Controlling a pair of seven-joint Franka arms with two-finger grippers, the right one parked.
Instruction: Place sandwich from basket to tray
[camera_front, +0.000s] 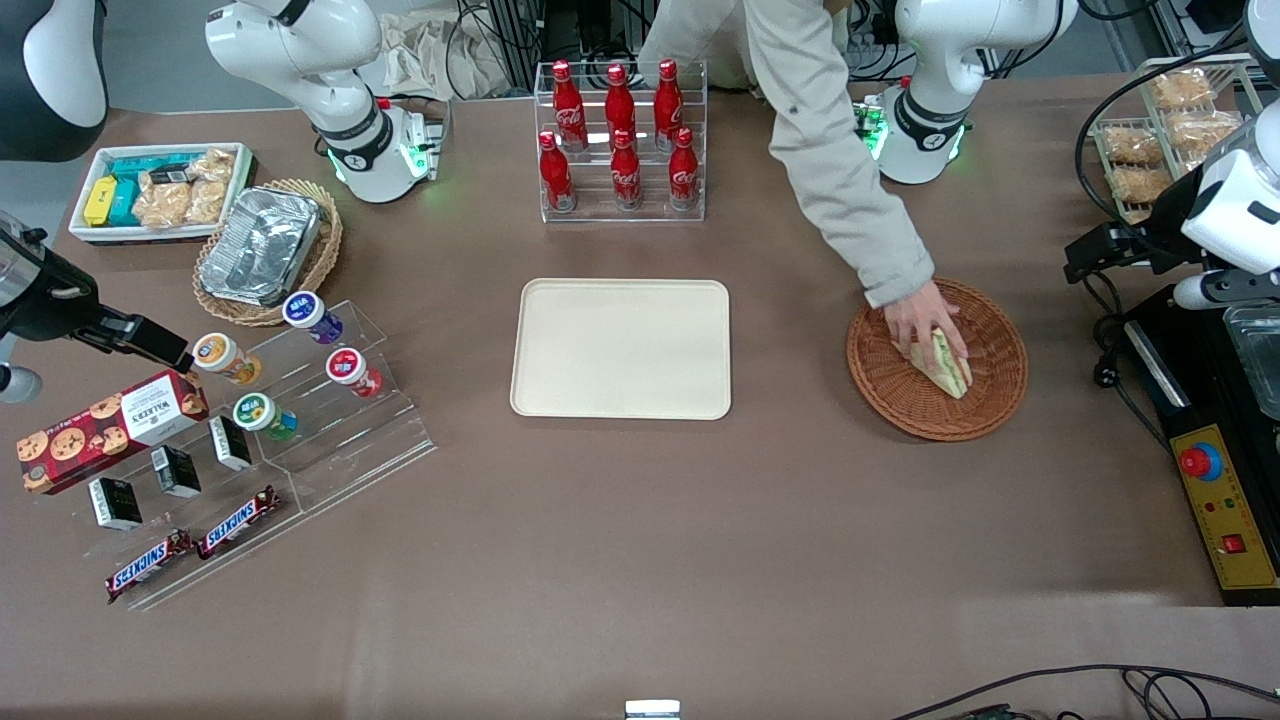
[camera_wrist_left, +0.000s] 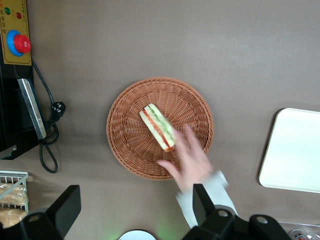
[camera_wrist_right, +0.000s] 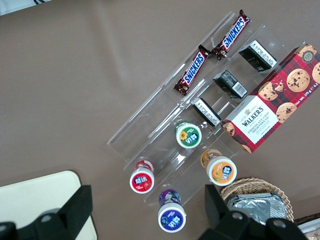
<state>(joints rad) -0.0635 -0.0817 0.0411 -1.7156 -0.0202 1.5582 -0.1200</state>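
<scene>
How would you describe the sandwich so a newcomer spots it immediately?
Find the cream tray mid-table, then the round reddish-brown basket toward the working arm's end. The sandwich lies in it under a person's hand: a pale wedge with green and red filling. The gripper hovers above.

"SNICKERS" on two bars (camera_wrist_right: 210, 56), "WALKERS" on plaid biscuit box (camera_wrist_right: 272, 106), Coca-Cola script on red bottles (camera_front: 620, 135)

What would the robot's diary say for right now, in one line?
gripper: open, above table beside basket | sandwich: in basket | person's hand: on sandwich | tray: bare
</scene>
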